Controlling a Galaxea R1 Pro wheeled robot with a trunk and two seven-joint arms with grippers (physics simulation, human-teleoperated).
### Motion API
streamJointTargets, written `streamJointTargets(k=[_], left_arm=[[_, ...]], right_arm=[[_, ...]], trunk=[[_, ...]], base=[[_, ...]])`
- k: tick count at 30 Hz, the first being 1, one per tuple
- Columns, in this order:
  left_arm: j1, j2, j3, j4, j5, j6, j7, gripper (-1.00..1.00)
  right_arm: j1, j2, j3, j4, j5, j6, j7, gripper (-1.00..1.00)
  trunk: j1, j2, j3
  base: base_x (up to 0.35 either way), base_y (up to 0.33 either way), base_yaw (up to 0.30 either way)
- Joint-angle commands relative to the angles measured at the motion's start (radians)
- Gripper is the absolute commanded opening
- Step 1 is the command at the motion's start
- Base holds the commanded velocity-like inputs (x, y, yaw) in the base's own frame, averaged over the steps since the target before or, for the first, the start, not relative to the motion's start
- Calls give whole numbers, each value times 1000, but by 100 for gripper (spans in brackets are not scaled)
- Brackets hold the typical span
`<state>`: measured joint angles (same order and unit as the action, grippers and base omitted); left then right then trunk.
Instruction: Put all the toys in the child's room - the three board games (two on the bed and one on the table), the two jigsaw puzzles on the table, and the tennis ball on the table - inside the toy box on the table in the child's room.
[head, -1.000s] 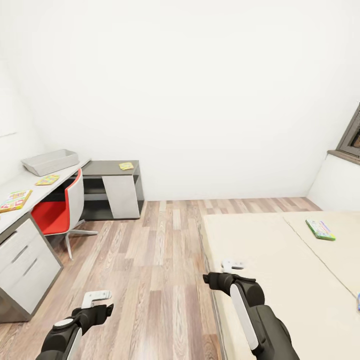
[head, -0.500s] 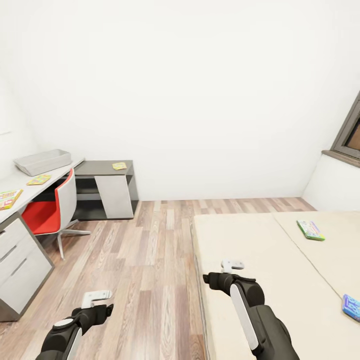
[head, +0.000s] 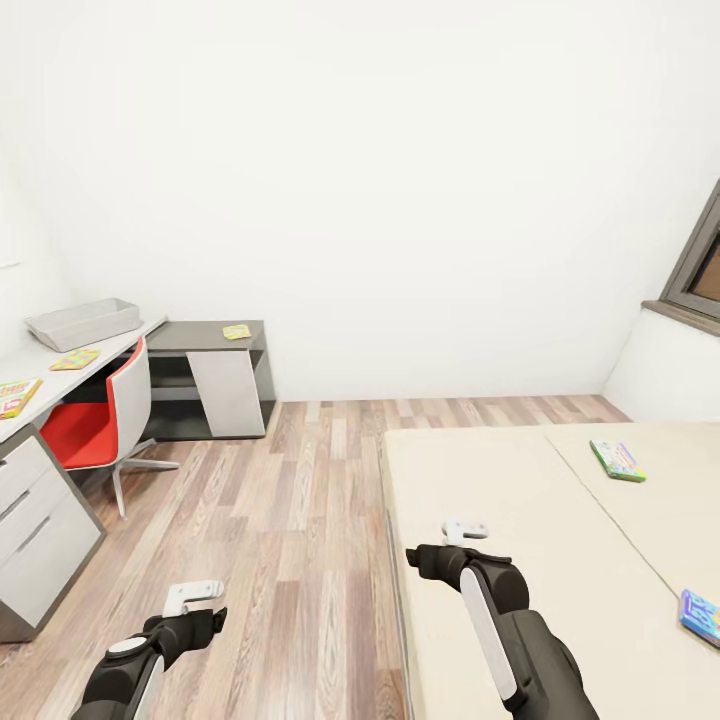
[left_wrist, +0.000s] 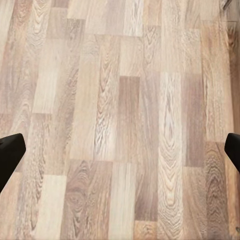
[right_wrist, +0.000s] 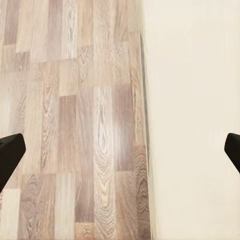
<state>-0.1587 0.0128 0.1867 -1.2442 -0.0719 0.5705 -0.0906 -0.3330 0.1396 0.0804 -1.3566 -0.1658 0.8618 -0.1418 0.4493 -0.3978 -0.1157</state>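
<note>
The pale grey toy box (head: 82, 323) stands on the table (head: 105, 351) at the far left. A jigsaw puzzle (head: 76, 359) lies in front of it, and a second jigsaw puzzle (head: 237, 331) lies on the dark cabinet. One board game (head: 15, 396) sits at the picture's left edge on the table. On the bed (head: 520, 520), a green-edged board game (head: 617, 460) lies far right and a blue-purple one (head: 700, 615) near the right edge. The tennis ball is out of view. My left gripper (left_wrist: 120, 155) hangs open over the floor. My right gripper (right_wrist: 120, 155) is open above the bed's edge.
A red and white swivel chair (head: 105, 420) is tucked under the table, beside a grey drawer unit (head: 35, 530). Wood-plank floor (head: 300, 500) runs between table and bed. A dark-framed window (head: 700, 265) is at the far right.
The camera has turned slightly right, so the table slid left and more of the blue-purple board game shows. Both arms hold the same pose.
</note>
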Motion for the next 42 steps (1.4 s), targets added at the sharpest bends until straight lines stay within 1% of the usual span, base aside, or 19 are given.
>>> streamJointTargets(k=[1, 14, 34, 42], left_arm=[[-1, 0, 2, -1, -8, 5, -9, 100], [-1, -1, 2, -1, -7, 5, -9, 100], [-1, -1, 1, -1, -8, 5, -9, 100], [-1, -1, 1, -1, -7, 5, -9, 100]], right_arm=[[-1, 0, 1, -1, -11, 3, -10, 100], [-1, 0, 1, -1, -11, 3, -10, 100], [-1, 0, 1, -1, -11, 3, -10, 100], [-1, 0, 1, -1, -11, 3, -10, 100]], trunk=[[1, -2, -2], [1, -2, -2], [1, -2, -2], [1, -2, -2]], base=[[17, -5, 0], [84, -1, 0], [9, -1, 0], [0, -160, 0]])
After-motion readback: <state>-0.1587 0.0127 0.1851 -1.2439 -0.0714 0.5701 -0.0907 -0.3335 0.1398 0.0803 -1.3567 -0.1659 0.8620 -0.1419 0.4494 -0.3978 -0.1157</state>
